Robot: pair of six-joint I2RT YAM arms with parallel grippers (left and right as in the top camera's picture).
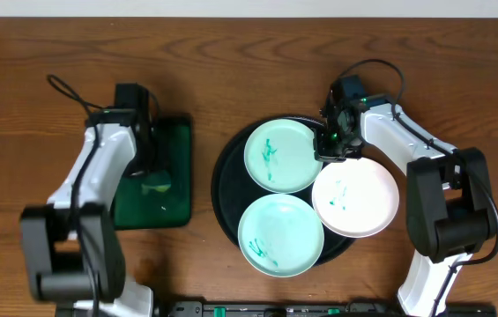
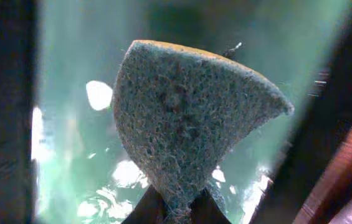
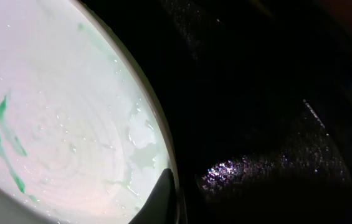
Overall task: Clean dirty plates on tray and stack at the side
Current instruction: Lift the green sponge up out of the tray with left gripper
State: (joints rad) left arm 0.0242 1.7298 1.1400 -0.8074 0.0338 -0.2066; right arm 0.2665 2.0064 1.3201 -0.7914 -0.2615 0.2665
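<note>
Three plates lie on the round black tray (image 1: 224, 180). A mint plate (image 1: 277, 157) with teal smears is at the back, a second mint plate (image 1: 279, 233) is at the front, and a white plate (image 1: 356, 198) overhangs the tray's right rim. My right gripper (image 1: 328, 143) is shut on the back mint plate's right rim. In the right wrist view one finger (image 3: 163, 200) rests on that plate (image 3: 57, 124); the other is lost in the dark. My left gripper (image 2: 177, 206) is shut on a grey-green sponge (image 2: 188, 118) over the wet green tray (image 2: 70, 143).
The small green rectangular tray (image 1: 169, 150) sits left of the black tray, with the left arm (image 1: 99, 167) over it. Bare wood tabletop (image 1: 231, 62) lies behind and to both sides. The right arm (image 1: 407, 141) reaches in from the right.
</note>
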